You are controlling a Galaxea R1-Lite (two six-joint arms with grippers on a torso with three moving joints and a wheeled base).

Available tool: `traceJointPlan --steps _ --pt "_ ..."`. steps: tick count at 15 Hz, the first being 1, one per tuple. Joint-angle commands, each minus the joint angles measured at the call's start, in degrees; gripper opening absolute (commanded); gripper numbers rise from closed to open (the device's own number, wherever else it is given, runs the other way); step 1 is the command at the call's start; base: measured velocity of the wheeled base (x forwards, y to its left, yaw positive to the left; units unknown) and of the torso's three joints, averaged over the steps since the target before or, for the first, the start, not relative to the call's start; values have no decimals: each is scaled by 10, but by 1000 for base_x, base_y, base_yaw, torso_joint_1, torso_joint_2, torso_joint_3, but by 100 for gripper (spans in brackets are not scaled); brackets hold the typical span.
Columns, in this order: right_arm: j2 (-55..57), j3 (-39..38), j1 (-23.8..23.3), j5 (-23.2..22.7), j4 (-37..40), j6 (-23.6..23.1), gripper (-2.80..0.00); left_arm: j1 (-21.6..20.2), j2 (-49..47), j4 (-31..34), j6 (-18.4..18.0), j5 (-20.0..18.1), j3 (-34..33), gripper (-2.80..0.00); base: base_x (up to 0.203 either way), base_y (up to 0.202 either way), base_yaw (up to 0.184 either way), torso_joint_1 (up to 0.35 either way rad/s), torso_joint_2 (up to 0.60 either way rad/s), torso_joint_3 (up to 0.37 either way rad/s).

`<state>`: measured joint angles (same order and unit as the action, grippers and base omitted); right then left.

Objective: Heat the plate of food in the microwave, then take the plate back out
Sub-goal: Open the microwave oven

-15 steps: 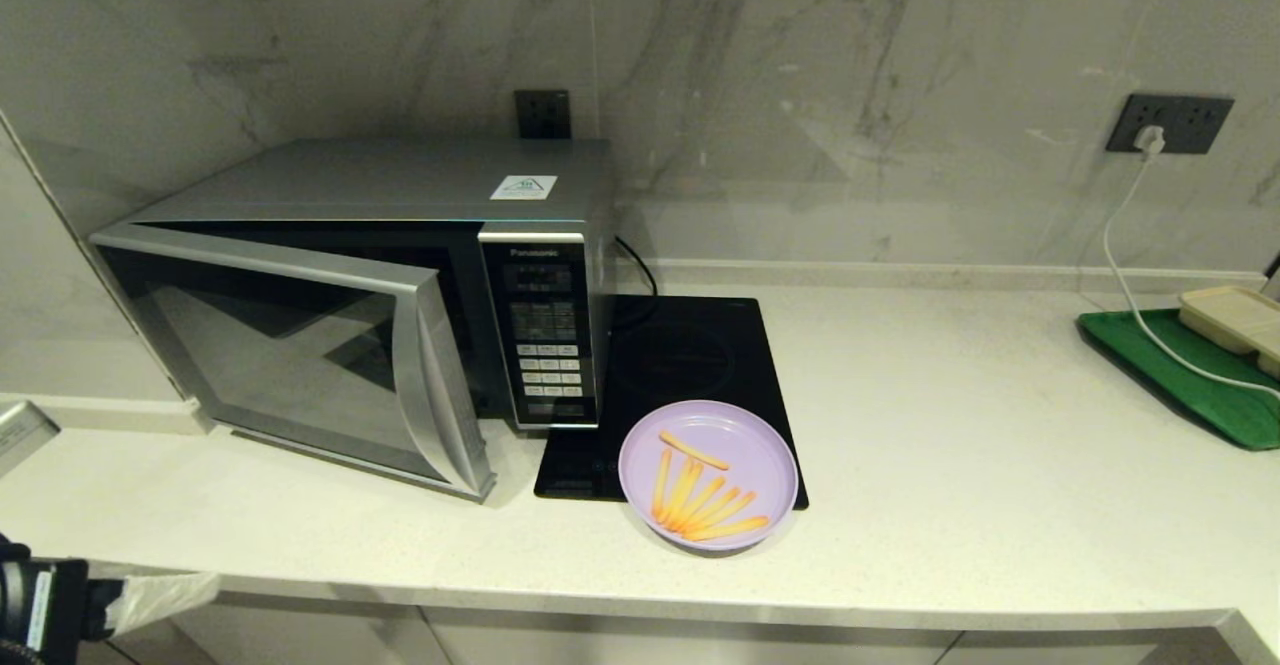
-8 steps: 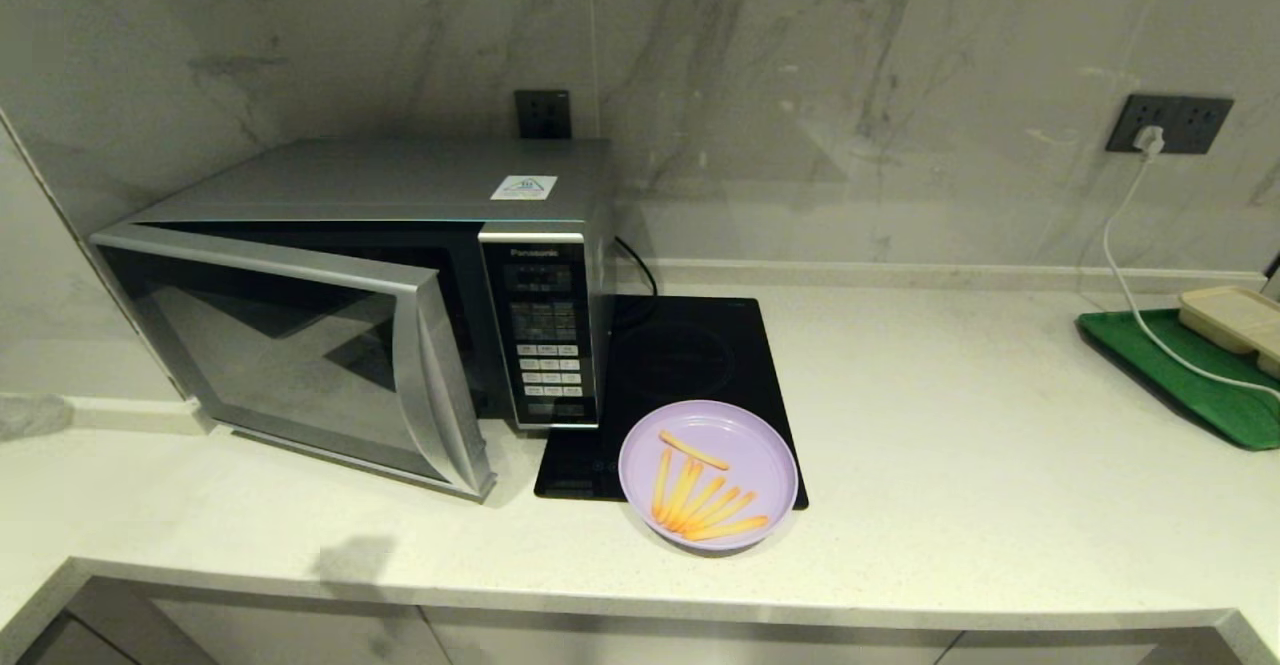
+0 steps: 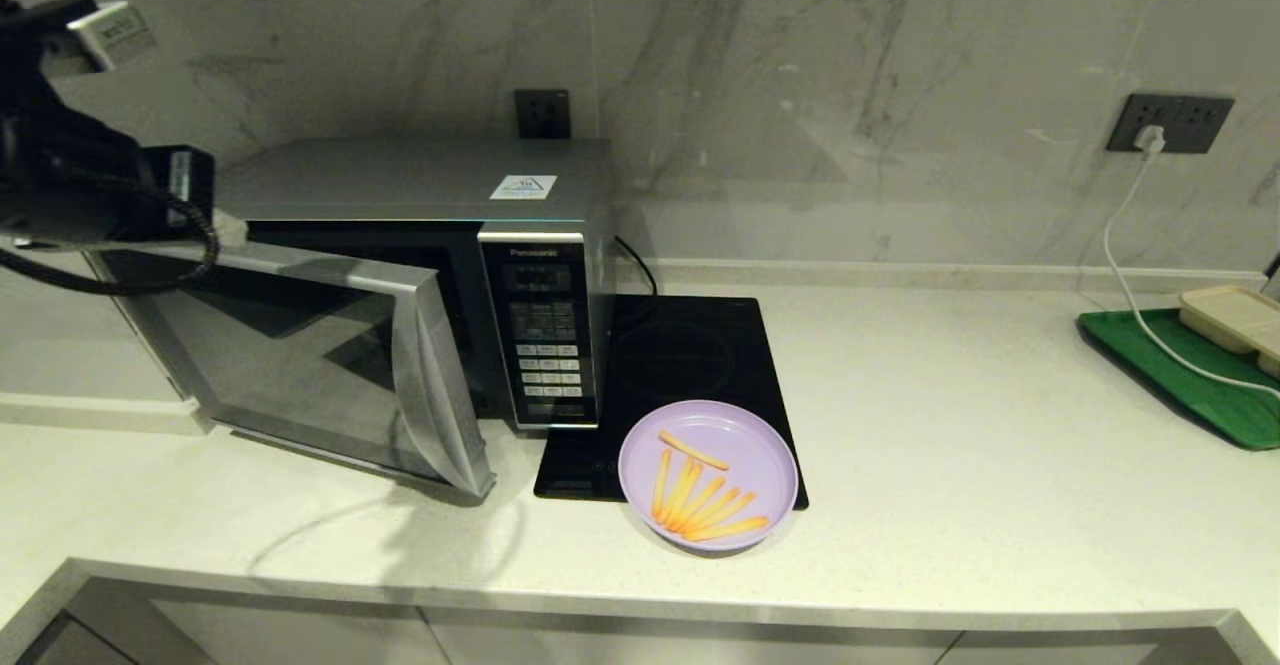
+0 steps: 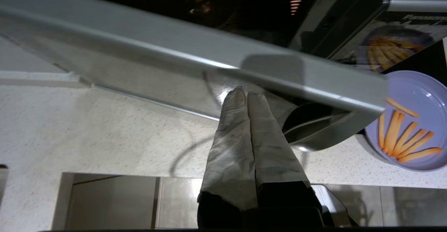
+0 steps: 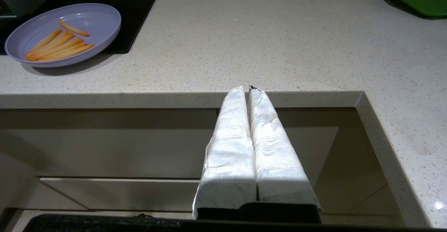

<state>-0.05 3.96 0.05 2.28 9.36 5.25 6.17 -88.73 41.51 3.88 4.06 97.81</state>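
Note:
The silver microwave (image 3: pixel 400 185) stands at the left with its dark glass door (image 3: pixel 300 365) swung partly open and the curved handle (image 3: pixel 430 385) at the door's free edge. To its right the lilac plate (image 3: pixel 745 435) of fries (image 3: pixel 700 500) rests on the front corner of the hob. My left arm (image 3: pixel 90 185) is raised at the far left above the door's hinge side. In the left wrist view the left gripper (image 4: pixel 246 94) is shut and empty, just over the door's top edge (image 4: pixel 174 47). My right gripper (image 5: pixel 248 89) is shut and empty, below the counter's front edge.
A flat black induction hob (image 3: pixel 690 345) lies beside the microwave. At the far right a green tray (image 3: pixel 1190 375) carries a beige tray (image 3: pixel 1235 320), and a white cable (image 3: pixel 1130 275) runs to a wall socket (image 3: pixel 1168 123). The counter's front edge (image 3: pixel 640 605) is close.
My left arm has risen from the lower left corner to high over the door's hinge side. The door and the plate have not moved.

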Motion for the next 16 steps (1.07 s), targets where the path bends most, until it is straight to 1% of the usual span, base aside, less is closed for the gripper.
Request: traceJointPlan --steps 1,3,5,7,9,11,13,14,16 --pt "0 0 0 0 0 0 -280 55 -54 1 16 33 32 -280 0 0 0 0 0 0" --pt "0 0 0 1 0 0 -280 76 -74 2 33 46 54 -280 0 0 0 0 0 0" --pt "0 0 0 1 0 0 -280 92 -85 1 41 69 56 -280 0 0 0 0 0 0" --pt "0 0 0 1 0 0 -280 102 -97 0 58 79 58 -280 0 0 0 0 0 0" --pt "0 0 0 1 0 0 -280 105 -108 0 60 86 59 -280 0 0 0 0 0 0" --pt "0 0 0 1 0 0 -280 116 -128 -13 62 119 70 -280 0 0 0 0 0 0" --pt "0 0 0 0 0 0 -280 124 -148 -57 63 154 71 -280 0 0 0 0 0 0" --pt "0 0 0 0 0 0 -280 128 -150 -64 63 160 70 -280 0 0 0 0 0 0" --pt "0 0 0 1 0 0 -280 131 -150 -64 64 161 67 -280 0 0 0 0 0 0"
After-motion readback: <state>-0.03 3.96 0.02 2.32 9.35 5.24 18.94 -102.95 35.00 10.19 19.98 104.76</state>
